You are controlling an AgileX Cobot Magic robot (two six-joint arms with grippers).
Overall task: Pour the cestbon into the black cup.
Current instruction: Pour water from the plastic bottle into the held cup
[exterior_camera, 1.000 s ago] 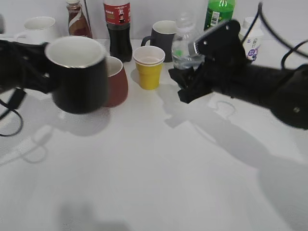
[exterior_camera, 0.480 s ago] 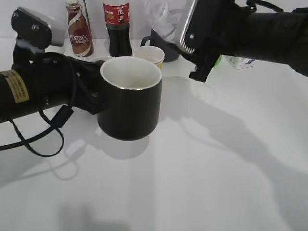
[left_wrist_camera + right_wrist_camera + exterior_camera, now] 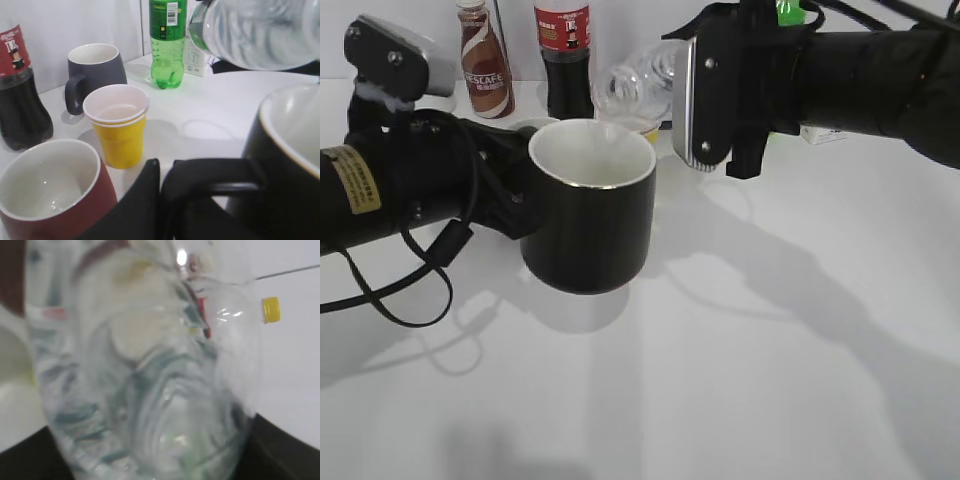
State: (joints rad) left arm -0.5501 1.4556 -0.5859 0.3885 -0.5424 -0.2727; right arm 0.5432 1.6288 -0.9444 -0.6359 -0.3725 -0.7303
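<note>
The black cup [image 3: 590, 215], glossy with a white inside, hangs above the table's middle. My left gripper [image 3: 515, 195] is shut on its handle. In the left wrist view the cup [image 3: 292, 165] fills the right side and my gripper [image 3: 165, 172] pinches the handle [image 3: 215, 176]. The cestbon [image 3: 632, 85], a clear ribbed bottle, lies tilted with its mouth end toward the cup, just behind and above its far rim. My right gripper [image 3: 712, 100] is shut on it. It fills the right wrist view [image 3: 145, 370] and shows at the top right of the left wrist view [image 3: 255, 30].
Behind the cup stand a brown-red mug [image 3: 47, 195], a yellow paper cup [image 3: 117, 125], a dark grey mug [image 3: 95, 67], a green soda bottle [image 3: 167, 40] and a cola bottle [image 3: 17, 100]. A coffee bottle [image 3: 485, 55] and a white carton [image 3: 820, 130] stand at the back.
The left arm brought the black cup from the left to the middle, then held still. The right arm lifted the cestbon and has tipped it sideways toward the cup.
</note>
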